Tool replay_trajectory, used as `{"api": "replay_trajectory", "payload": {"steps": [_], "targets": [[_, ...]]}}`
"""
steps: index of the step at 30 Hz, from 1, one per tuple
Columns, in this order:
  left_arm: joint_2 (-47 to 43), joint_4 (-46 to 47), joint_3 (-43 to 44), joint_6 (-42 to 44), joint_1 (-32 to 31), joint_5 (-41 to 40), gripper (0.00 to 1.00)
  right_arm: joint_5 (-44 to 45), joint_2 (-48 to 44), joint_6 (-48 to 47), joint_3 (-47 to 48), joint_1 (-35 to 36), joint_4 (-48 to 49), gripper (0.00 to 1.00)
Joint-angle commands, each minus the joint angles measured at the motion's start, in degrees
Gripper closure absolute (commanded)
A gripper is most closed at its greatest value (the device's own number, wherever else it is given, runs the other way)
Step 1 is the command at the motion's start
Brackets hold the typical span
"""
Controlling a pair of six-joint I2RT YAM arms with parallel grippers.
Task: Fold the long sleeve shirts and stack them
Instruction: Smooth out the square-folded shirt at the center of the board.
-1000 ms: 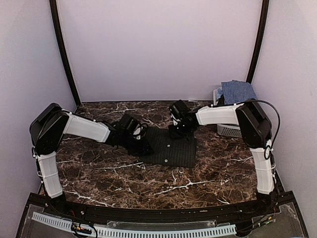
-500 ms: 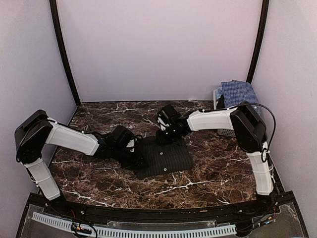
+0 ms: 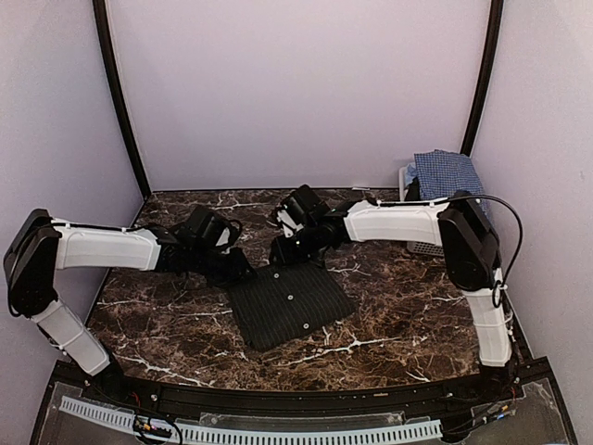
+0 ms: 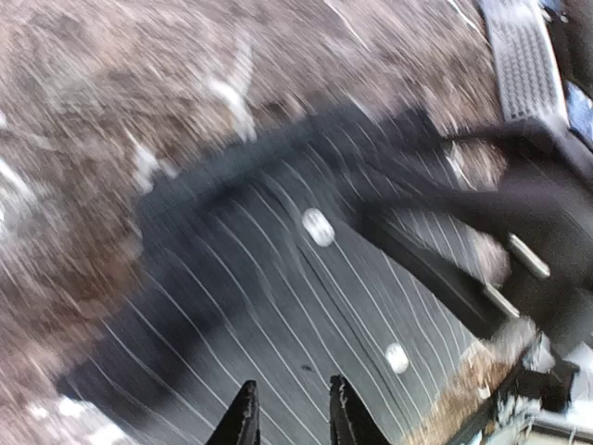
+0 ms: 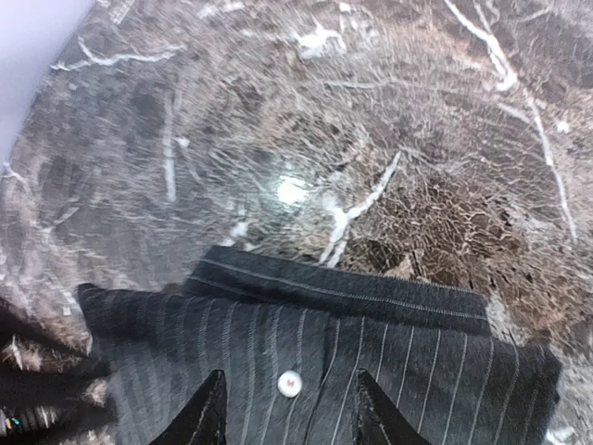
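The black pinstriped shirt [image 3: 292, 304] lay as a folded packet on the table [image 3: 389, 306], directly under both hands and turned a little askew. The left gripper [image 4: 292, 382] had its fingers parted only narrowly, and striped cloth showed in the gap. The right gripper [image 5: 289, 373] stood somewhat wider, with a white button between its tips. Neither had visibly pinched anything, and I could not tell if the tips pressed on the cloth.

Both hands were at the same far edge, side by side, probably to square or shift the packet together.

Just ahead of the right fingers ran the folded edge, and past it only bare marble, so there was room to push forward. The blue-and-white checked shirt [image 3: 445, 171] hung over the white basket [image 3: 424, 245], well away on the right hand's outer side.
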Motion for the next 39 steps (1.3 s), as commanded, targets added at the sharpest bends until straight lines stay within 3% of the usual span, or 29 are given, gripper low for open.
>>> {"api": "replay_trajectory", "payload": {"steps": [1,9,13,24,29,39], "targets": [[5.8,-0.1,1.9,3.8,3.4,1.6,0.75,-2.7,-8.9,0.8,-4.7,-0.2,2.6,0.57],[15.3,4.7,2.3,6.0,8.1,4.5,0.78,-9.2,-21.1,1.9,-27.2,0.0,12.3,0.57],[18.6,5.2,4.0,6.6,8.7,4.7,0.79,-8.1,-25.7,2.9,-39.0,0.1,15.8,0.57],[21.9,0.6,12.5,9.7,10.4,4.8,0.80,-7.5,-27.6,13.1,-52.0,0.9,23.1,0.60],[16.1,-3.2,13.6,10.4,10.6,5.8,0.73,-5.4,-31.3,14.8,-51.8,2.2,23.9,0.60],[-1.1,-1.0,-3.4,2.9,10.7,13.1,0.56,-0.1,-38.5,15.5,-51.3,2.5,21.6,0.56]]}}
